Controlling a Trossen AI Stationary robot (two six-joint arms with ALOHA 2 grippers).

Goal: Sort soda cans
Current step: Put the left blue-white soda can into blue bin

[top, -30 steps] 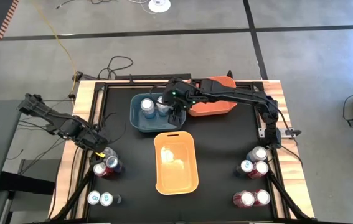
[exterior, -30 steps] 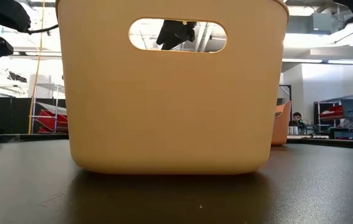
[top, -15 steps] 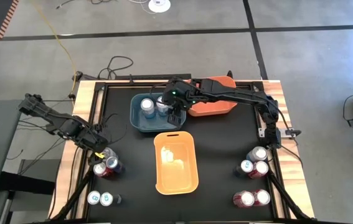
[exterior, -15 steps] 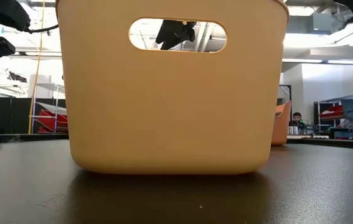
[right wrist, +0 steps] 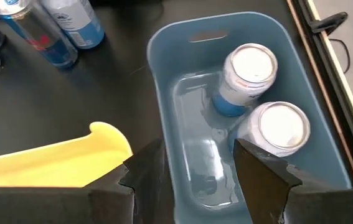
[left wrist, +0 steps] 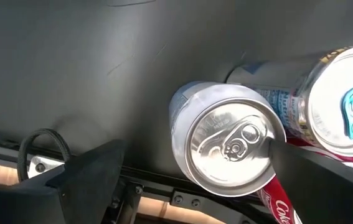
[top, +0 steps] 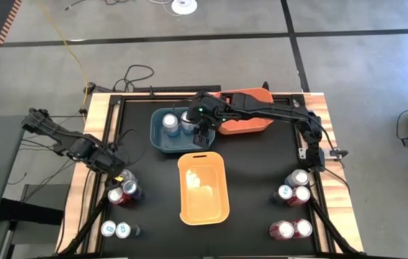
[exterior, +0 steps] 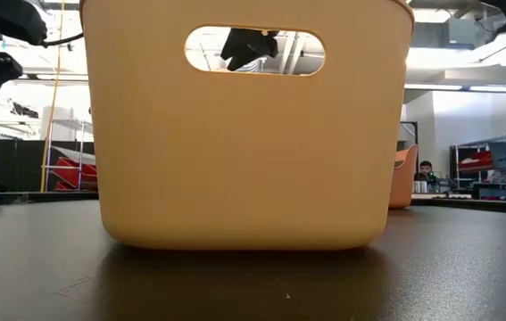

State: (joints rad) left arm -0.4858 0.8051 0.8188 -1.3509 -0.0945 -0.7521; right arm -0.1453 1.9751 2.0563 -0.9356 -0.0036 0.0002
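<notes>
My left gripper is open at the table's left edge, its fingers either side of an upright pale-blue soda can. A white can with a blue tab and a red can stand close behind it. My right gripper hangs open and empty over the blue bin, at the end nearest the yellow bin. Two silver-topped cans stand in the blue bin. More cans stand at the table's right edge and at its near left corner. My left gripper has one finger right against the top rim of the pale-blue can; whether it touches, I cannot tell. The other finger stands well clear of the can's side. The can stands on the table.
The yellow bin sits mid-table and fills the low view. The orange bin lies beside the blue one at the far side, under the right arm. Two more cans stand at the table's near left corner. The table's wooden edge and black frame run close by the left gripper.
The left gripper has crept slightly toward the cans at the left edge, and the can at the low view's left border has shifted a little. The right gripper has stayed over the blue bin, open.
</notes>
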